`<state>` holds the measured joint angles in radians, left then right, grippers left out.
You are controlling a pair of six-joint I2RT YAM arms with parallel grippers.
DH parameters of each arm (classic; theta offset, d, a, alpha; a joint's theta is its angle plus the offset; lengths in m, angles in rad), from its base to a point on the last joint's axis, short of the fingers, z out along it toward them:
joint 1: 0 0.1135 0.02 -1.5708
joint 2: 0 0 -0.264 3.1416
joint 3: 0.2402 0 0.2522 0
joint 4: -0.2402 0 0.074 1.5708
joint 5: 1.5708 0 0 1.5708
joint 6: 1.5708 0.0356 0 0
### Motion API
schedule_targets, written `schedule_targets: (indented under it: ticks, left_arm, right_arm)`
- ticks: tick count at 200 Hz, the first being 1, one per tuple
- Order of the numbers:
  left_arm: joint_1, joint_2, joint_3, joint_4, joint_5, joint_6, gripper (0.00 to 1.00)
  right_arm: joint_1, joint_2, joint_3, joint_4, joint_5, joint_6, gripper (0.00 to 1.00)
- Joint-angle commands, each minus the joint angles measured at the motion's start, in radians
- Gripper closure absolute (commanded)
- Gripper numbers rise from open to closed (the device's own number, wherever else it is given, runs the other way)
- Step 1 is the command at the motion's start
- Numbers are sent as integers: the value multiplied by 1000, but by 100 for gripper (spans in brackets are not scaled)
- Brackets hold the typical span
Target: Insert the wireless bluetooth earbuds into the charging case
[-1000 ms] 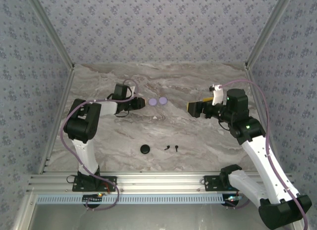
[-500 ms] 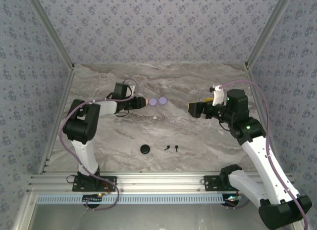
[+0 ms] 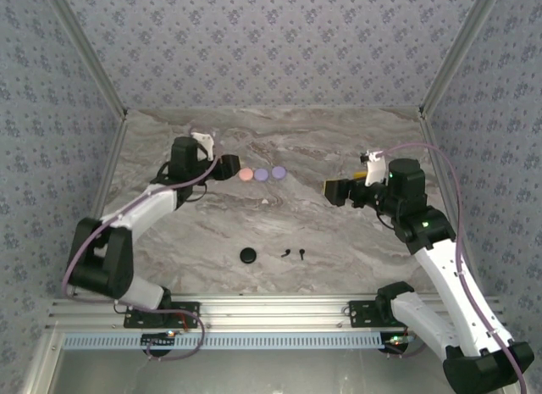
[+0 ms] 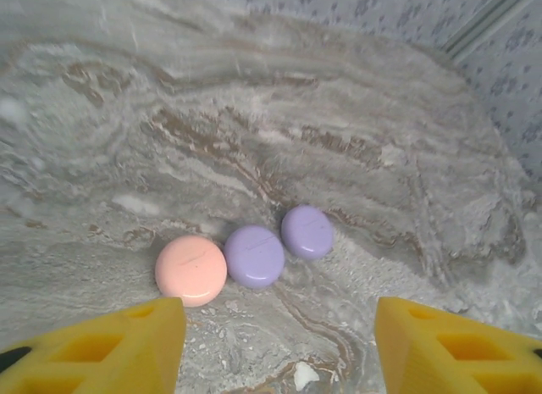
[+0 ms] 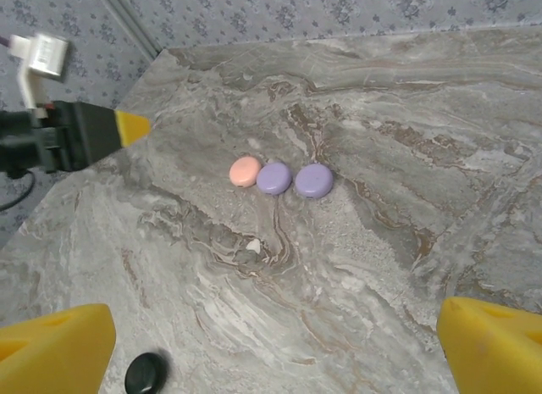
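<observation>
The marble surface (image 3: 339, 148) carried everything, with both arms reaching over its middle from either side. The left gripper (image 4: 275, 313) hovered just left of a row of round cases at the far middle, its yellow fingers parted with nothing between them. The right gripper (image 5: 275, 347) hung well to the right of that row, spread wide and likewise empty. The row ran left to right as a pink case (image 4: 190, 269) and two lilac cases (image 4: 254, 256), each touching or nearly touching its neighbour; whether the lilac pair was two cases or one opened flat could not be told. A black case (image 3: 247, 256) sat apart, near the front edge at the middle. Just to its right lay the black earbuds (image 3: 294, 253), two tiny stemmed pieces side by side on the bare surface, well apart from both grippers. A pale scrap (image 5: 252, 244) lay nearer than the row, too small to name. The earbuds looked very light, hard and glossy, so they would likely skid or flip under a clumsy pinch. The best hold seemed to be across the bulbous head rather than the thin stem, taken from above with the fingertips.
</observation>
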<state>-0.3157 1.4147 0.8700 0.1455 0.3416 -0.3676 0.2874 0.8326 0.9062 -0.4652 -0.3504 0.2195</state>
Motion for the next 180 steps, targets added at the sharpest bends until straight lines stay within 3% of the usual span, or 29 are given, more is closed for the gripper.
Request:
schedule_targets:
  ticks: [1, 23, 92, 138, 180]
  left_arm:
    - [4, -145, -66, 18, -78, 22, 33]
    - [5, -281, -133, 19, -146, 27, 26]
    - [10, -474, -212, -51, -279, 21, 18]
    - [12, -508, -226, -57, -323, 15, 16]
    - [17, -520, -229, -68, -330, 16, 14]
  right_arm:
    - [10, 14, -10, 23, -66, -24, 0]
    - [72, 57, -11, 7, -44, -47, 0]
    - [505, 370, 31, -42, 206, 47, 2]
    - [753, 723, 236, -214, 337, 121, 4]
    - [865, 990, 452, -328, 396, 76, 6]
